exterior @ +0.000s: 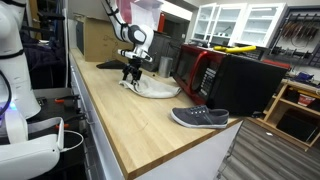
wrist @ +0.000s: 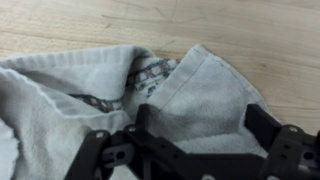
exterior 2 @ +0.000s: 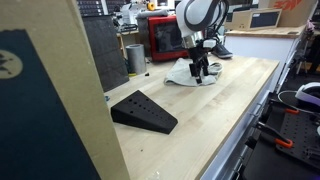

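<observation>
My gripper (exterior: 133, 75) hangs over a crumpled white towel (exterior: 155, 88) on the wooden counter (exterior: 120, 115). It shows in both exterior views, here too (exterior 2: 200, 72), with the towel (exterior 2: 183, 72) under it. In the wrist view the black fingers (wrist: 205, 125) are spread wide apart and straddle a fold of the towel (wrist: 190, 85). The jaws are open, and the cloth lies between them. A grey patterned piece (wrist: 140, 80) shows inside the towel's folds; I cannot tell what it is.
A grey shoe (exterior: 200, 118) lies near the counter's front corner. A red microwave (exterior: 193, 68) and a black box (exterior: 245, 85) stand beside the towel. A black wedge (exterior 2: 143, 110) and a metal cup (exterior 2: 135, 57) sit on the counter. A cardboard panel (exterior 2: 50, 100) blocks part of an exterior view.
</observation>
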You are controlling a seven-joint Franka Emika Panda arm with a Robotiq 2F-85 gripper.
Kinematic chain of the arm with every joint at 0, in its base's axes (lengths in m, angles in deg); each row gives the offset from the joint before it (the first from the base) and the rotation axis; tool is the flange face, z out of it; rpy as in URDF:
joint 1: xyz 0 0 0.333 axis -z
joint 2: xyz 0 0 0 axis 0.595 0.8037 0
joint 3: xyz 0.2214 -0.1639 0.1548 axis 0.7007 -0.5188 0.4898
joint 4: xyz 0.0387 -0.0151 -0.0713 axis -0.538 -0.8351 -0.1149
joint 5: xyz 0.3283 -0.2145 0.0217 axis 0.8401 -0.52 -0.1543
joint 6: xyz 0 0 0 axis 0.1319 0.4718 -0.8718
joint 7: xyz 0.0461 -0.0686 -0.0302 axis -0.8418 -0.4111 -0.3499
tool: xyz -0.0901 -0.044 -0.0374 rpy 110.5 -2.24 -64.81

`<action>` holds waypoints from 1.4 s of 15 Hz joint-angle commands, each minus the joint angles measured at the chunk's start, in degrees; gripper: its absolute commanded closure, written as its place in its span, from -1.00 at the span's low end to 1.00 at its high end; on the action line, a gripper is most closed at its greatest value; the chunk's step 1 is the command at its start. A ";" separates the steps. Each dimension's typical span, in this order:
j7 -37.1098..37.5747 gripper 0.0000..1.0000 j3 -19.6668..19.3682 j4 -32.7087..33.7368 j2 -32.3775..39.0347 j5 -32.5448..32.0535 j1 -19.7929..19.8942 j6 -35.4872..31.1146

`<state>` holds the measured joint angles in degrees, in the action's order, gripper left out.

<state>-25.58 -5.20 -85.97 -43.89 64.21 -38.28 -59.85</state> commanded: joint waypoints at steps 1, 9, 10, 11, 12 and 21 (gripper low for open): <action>3.35 -0.32 -0.80 -0.52 0.96 -2.25 -1.08 -2.53; 3.66 0.88 0.75 -0.72 -0.39 -0.79 -1.82 0.27; 3.53 0.99 1.10 -0.95 -0.65 -0.73 -2.20 0.37; 3.16 1.00 1.66 -1.17 -0.82 -0.49 -2.64 0.62; 2.87 1.00 2.21 -1.26 -0.84 -0.06 -3.04 1.00; 1.62 0.95 6.27 -4.25 -2.54 2.53 -6.03 1.06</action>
<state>-22.40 0.35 -87.78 -44.59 65.55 -43.51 -59.22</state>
